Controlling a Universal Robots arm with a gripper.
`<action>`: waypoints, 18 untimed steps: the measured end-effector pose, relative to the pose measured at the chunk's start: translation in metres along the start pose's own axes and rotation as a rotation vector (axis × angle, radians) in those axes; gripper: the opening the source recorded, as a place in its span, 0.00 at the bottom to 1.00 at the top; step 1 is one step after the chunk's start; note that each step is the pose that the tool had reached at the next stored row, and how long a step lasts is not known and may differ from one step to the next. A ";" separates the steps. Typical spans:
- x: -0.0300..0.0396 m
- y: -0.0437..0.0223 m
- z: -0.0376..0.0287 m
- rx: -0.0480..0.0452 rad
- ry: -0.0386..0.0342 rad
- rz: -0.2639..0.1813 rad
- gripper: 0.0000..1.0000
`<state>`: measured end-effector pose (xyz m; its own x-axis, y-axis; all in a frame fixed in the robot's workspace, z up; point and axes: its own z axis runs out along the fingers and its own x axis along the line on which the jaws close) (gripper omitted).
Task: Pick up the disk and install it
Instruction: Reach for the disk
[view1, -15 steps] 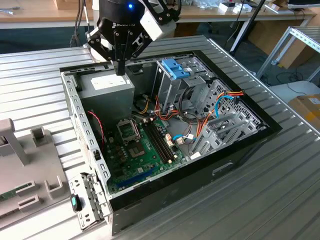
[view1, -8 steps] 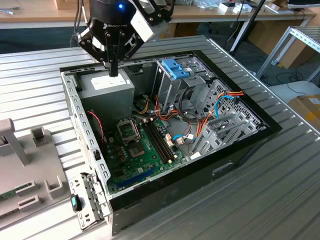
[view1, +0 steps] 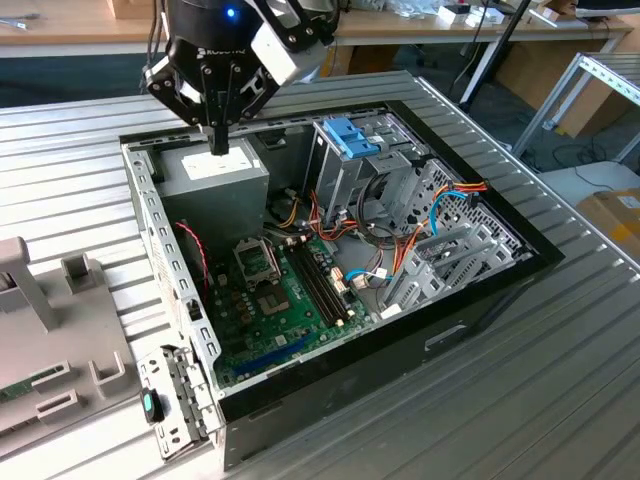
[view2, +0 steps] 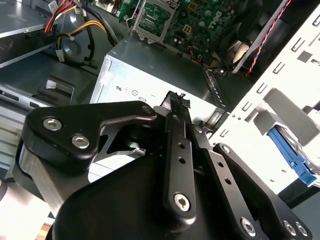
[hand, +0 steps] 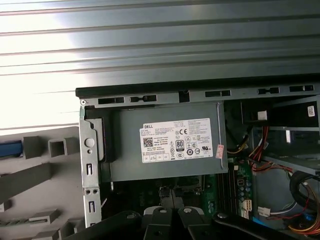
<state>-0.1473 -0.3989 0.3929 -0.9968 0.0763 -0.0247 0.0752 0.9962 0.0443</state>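
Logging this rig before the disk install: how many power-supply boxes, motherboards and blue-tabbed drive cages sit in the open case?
Power-supply box: 1
Motherboard: 1
Blue-tabbed drive cage: 1
Total: 3

Of the disk (view2: 294, 155), a light-blue plastic rail (hand: 9, 148) is seen in both wrist views, as a long narrow strip along one edge. The disk is laid outside the open computer case, just beyond its pale perforated side wall (view2: 280, 70), beside grey holder blocks (view2: 267, 117); its label face cannot be made out
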 end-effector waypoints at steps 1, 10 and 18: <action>0.0009 -0.0001 0.0000 -0.0001 0.0000 0.000 0.11; 0.0186 -0.0014 -0.0005 -0.0001 0.0000 0.000 0.11; 0.0405 -0.0031 -0.0011 0.0000 0.0000 0.000 0.11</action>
<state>-0.1879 -0.3989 0.3929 -0.9968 0.0763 -0.0247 0.0751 0.9962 0.0444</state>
